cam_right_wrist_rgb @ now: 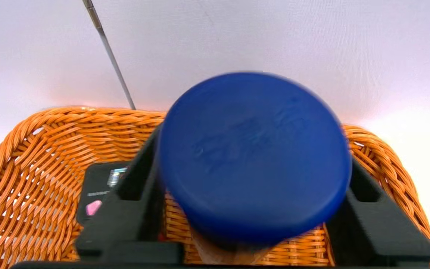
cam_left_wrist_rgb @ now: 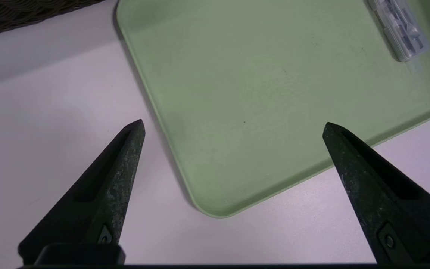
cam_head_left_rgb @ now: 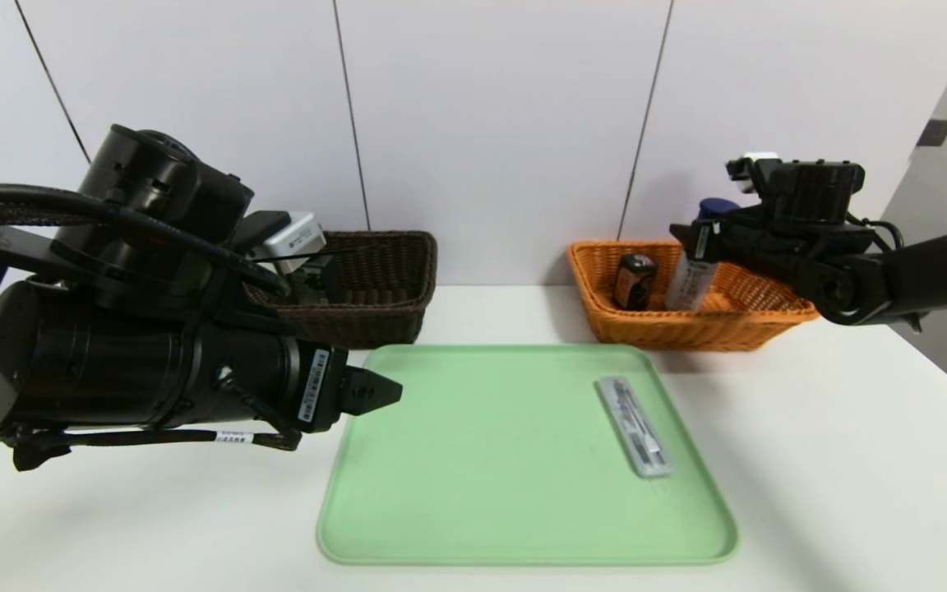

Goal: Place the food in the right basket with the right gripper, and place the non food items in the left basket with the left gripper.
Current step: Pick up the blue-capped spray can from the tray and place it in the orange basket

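Left gripper [cam_left_wrist_rgb: 233,127], fingers spread, hovers near green plastic tray [cam_head_left_rgb: 473,460]; flat clear-grey long case [cam_head_left_rgb: 635,426] there, likely light, stiff, slick: grasp across narrow sides. Beyond, right gripper [cam_head_left_rgb: 699,238] releases tall blue-capped white bottle [cam_head_left_rgb: 691,275] in orange woven basket [cam_head_left_rgb: 605,316].

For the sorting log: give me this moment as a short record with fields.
right gripper: opening around the white bottle, set down in the orange basket
left gripper: fingers open, hovering beside the green tray
orange basket contents: small dark box, white bottle
tray contents: flat clear-grey case
brown basket: contents hidden
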{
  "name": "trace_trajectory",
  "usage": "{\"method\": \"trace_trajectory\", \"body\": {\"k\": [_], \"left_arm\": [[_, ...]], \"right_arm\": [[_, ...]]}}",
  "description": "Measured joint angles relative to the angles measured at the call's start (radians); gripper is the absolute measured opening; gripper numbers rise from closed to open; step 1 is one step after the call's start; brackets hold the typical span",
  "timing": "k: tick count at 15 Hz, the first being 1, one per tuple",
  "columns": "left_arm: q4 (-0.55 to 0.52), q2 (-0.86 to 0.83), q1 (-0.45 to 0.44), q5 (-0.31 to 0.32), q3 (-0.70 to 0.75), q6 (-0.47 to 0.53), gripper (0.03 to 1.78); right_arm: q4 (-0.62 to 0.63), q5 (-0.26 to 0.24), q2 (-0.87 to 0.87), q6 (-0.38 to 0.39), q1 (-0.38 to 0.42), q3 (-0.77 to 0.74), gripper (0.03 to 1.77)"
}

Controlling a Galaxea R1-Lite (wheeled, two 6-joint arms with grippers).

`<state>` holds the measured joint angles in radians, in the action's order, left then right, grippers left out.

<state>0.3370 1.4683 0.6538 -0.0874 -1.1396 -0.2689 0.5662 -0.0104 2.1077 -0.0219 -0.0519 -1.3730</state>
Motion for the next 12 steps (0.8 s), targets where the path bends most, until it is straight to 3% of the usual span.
{"method": "trace_trajectory", "body": {"k": [3, 6, 12], "left_arm": [[0.000, 0.000, 0.000, 0.000, -0.004, -0.001, 1.69], [0.000, -0.001, 0.000, -0.001, -0.008, -0.001, 1.69], [0.000, -0.006, -0.025, 0.000, -0.012, 0.001, 1.69]], "right_arm": [[-0.007, 0.006, -0.022, -0.001, 0.000, 0.023, 1.37], [-0.033, 0.047, -0.077, 0.000, 0.000, 0.068, 1.47], [-0.198, 0.100, -0.263, 0.003, 0.006, 0.128, 1.60]]}}
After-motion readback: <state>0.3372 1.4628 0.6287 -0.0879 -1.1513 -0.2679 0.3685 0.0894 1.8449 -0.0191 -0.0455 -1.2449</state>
